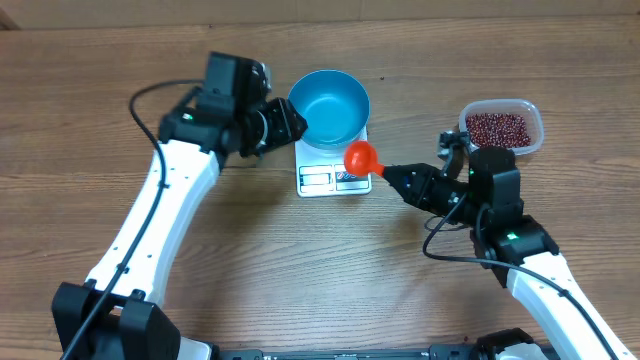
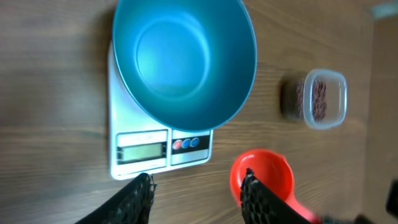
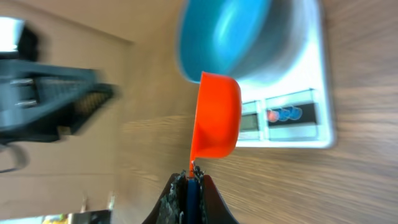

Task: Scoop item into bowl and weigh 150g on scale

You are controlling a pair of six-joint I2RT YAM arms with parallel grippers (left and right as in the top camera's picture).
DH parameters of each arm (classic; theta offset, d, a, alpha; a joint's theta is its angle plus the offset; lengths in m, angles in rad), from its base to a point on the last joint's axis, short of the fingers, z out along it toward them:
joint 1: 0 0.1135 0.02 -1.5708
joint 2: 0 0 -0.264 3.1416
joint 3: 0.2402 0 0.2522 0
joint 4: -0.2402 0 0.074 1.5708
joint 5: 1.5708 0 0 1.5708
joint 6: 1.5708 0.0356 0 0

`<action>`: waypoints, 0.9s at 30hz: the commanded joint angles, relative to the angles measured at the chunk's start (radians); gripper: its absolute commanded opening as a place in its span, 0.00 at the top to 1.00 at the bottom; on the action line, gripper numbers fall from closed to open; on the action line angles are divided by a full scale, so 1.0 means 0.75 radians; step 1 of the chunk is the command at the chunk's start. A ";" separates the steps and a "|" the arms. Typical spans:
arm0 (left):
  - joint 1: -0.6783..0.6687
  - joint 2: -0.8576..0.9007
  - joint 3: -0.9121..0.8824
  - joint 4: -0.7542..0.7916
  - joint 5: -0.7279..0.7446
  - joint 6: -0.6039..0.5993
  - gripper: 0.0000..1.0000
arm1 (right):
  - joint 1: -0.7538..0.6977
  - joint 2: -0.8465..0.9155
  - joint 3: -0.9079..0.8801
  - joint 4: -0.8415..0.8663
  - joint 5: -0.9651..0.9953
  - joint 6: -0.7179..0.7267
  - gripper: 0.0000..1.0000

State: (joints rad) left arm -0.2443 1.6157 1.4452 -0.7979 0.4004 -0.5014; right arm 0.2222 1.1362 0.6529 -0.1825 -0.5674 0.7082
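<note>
The empty blue bowl (image 1: 328,105) (image 2: 185,56) (image 3: 230,37) stands on the white scale (image 1: 318,180) (image 2: 143,149) (image 3: 292,118). My left gripper (image 1: 288,123) (image 2: 198,186) is open just off the bowl's left side, with nothing between its fingers. My right gripper (image 1: 390,173) (image 3: 191,180) is shut on the handle of a small red scoop (image 1: 361,157) (image 2: 264,177) (image 3: 216,115). The scoop's cup hangs by the scale's front right corner and looks empty. The dark red beans (image 1: 497,127) (image 2: 319,98) lie in a clear plastic tub at the right.
The clear tub (image 1: 531,112) (image 2: 336,81) stands to the right of the scale, behind my right arm. The left arm reaches in from the front left. Bare wooden tabletop (image 1: 300,260) lies in front of the scale.
</note>
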 commanded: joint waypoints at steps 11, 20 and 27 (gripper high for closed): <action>-0.143 -0.015 0.259 -0.398 -0.016 0.470 0.76 | -0.201 -0.011 0.563 -0.731 0.109 -0.385 0.96; -0.340 -0.009 0.034 -0.384 -0.281 0.469 0.95 | -0.276 0.005 0.629 -0.869 0.173 -0.467 0.96; -0.368 -0.008 -0.299 0.004 -0.306 0.470 0.95 | -0.276 0.031 0.629 -0.893 0.173 -0.467 0.96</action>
State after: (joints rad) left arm -0.5171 1.6161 1.2964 -0.8642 0.2073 -0.1722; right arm 0.0196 1.1503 1.1126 -0.8555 -0.4503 0.3725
